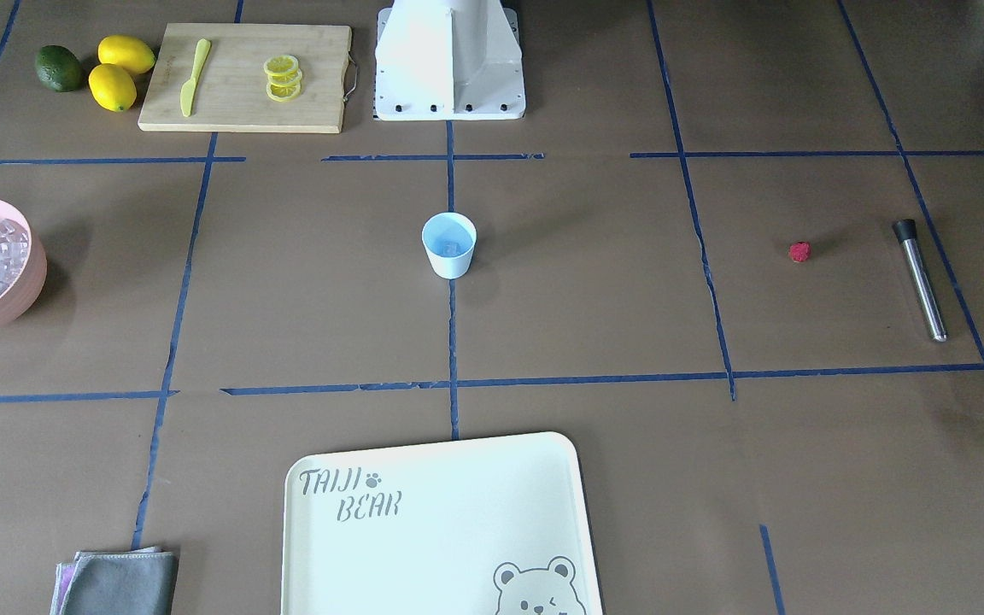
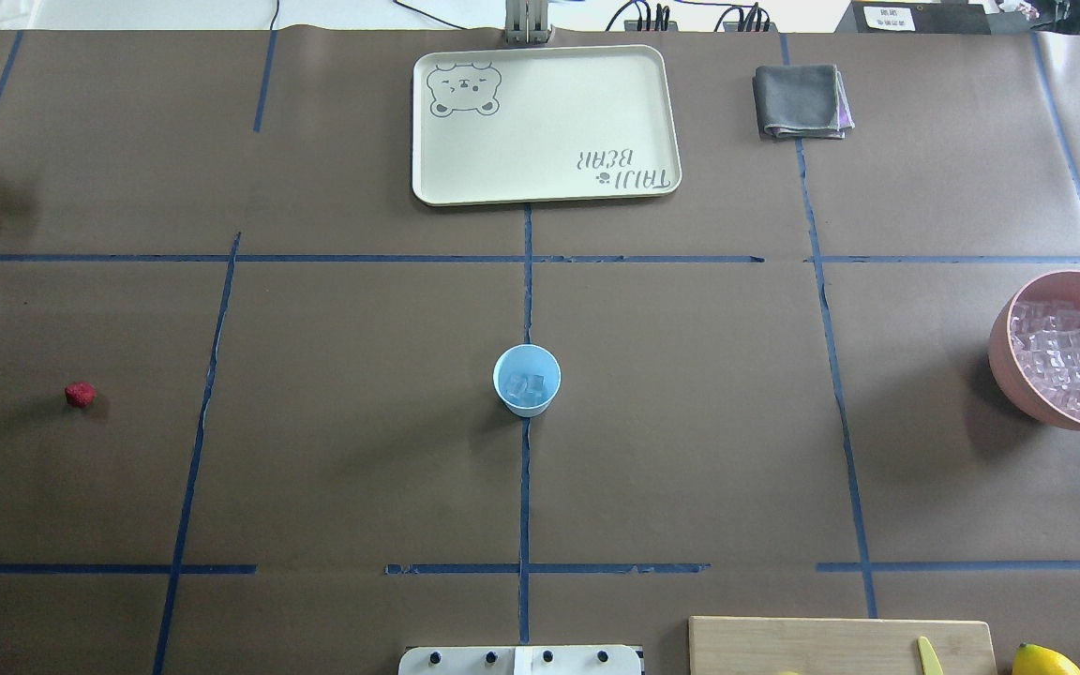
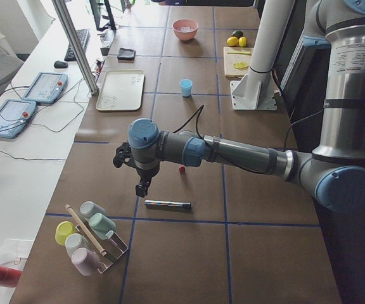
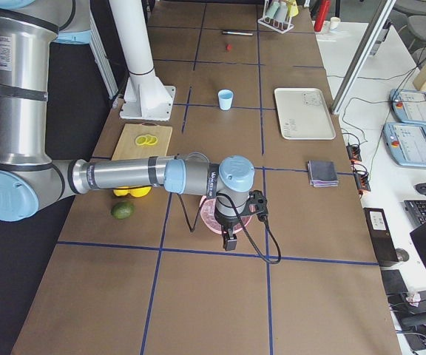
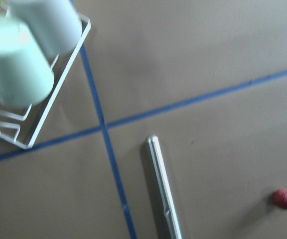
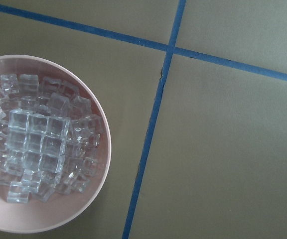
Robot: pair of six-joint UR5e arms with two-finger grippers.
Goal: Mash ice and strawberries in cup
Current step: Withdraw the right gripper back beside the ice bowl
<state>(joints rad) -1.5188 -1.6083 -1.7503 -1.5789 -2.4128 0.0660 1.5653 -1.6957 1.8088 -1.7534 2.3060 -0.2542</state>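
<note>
The light blue cup point(image 2: 527, 379) stands upright at the table's centre with a few ice cubes point(image 2: 523, 387) inside. More ice point(image 6: 39, 154) fills the pink bowl point(image 2: 1004, 361) at the robot's right. The red strawberry point(image 2: 80, 395) lies alone at the robot's left, near a steel muddler point(image 1: 919, 278). My left gripper point(image 3: 143, 187) hangs above the table beside the muddler and strawberry. My right gripper point(image 4: 230, 240) hangs beside the pink bowl. Both grippers show only in the side views, so I cannot tell whether they are open or shut.
A cream tray point(image 2: 540, 169) and a grey cloth point(image 2: 798, 101) lie at the far side. A cutting board point(image 1: 244, 111) with lemon slices and a yellow knife, two lemons and a lime sit near the robot base. A rack of cups point(image 3: 87, 237) stands at the left end.
</note>
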